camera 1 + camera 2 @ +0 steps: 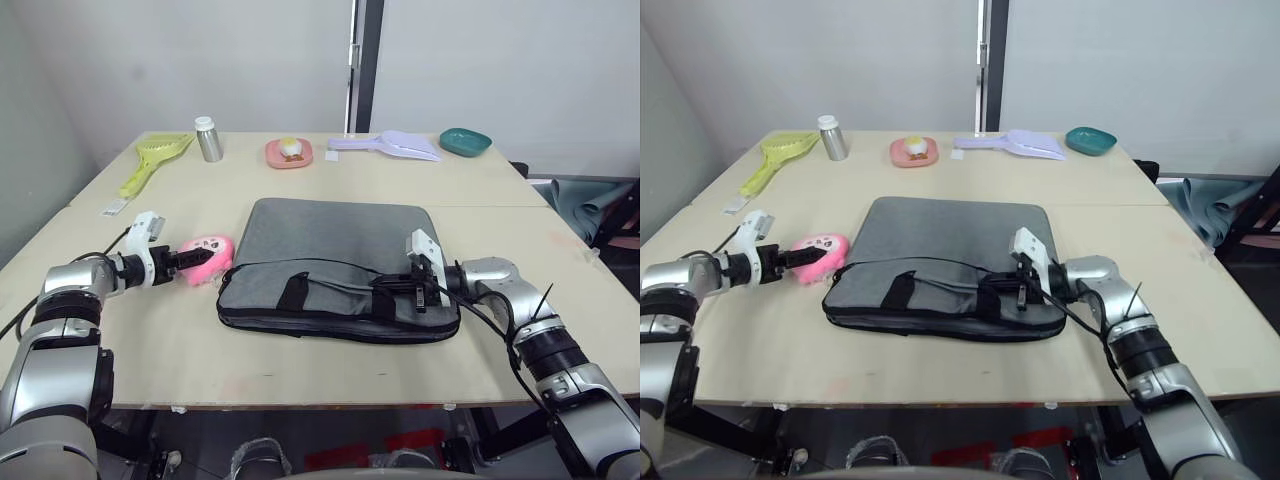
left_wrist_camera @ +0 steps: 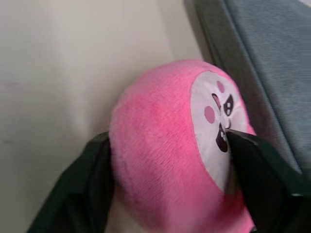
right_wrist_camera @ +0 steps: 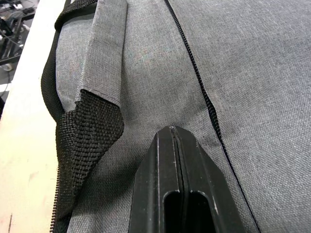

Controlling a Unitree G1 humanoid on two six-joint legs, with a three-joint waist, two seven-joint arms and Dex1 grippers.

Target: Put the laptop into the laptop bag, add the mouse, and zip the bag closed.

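- On the tabletop (image 1: 300, 385), near its front edge, the laptop bag (image 1: 335, 265) lies flat, its black strap handles (image 1: 292, 291) draped over the front half.
- What is inside the bag cannot be told; its grey top lies smooth and flat.
- Touching the bag's left corner sits the pink plush charm (image 1: 207, 258), face up.
- The left gripper (image 1: 196, 260) has its jaws spread about the charm's width, one black finger (image 2: 92, 187) on each side of the plush, closing on it.
- The right gripper (image 1: 385, 285) rests on the bag's top near its right front corner, beside a strap end; its jaws are pressed fully together with nothing visible between them, just beside the zipper line (image 3: 201, 85).
- Along the far edge of the tabletop, well apart from the bag, stand a yellow-green scoop (image 1: 155, 160), a silver bottle (image 1: 208, 139), a pink dish (image 1: 289, 153) holding a small yellow-and-white item, a lilac scoop (image 1: 388, 146) and a teal bowl (image 1: 465, 141).
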